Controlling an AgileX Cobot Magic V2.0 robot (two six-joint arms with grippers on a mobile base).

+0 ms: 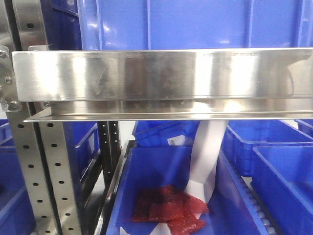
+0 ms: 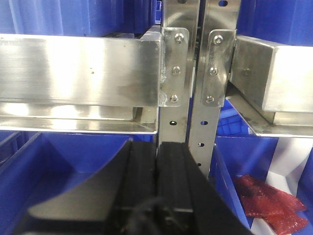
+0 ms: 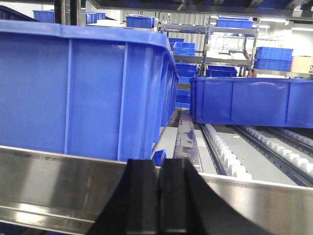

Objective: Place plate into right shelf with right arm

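While my right jaws [image 3: 159, 196] are pressed closed on nothing just before the right shelf's [image 3: 58, 181] steel rail, my left jaws [image 2: 157, 181] sit closed too, below its rail; I see no plate anywhere.

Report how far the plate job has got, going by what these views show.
Done: unclear, since no plate shows in any view. In hand: nothing; the right gripper has its jaws shut and empty, in front of the right shelf's steel rail and a blue bin. The left gripper is also shut and empty. Left: confirming where the plate sits.
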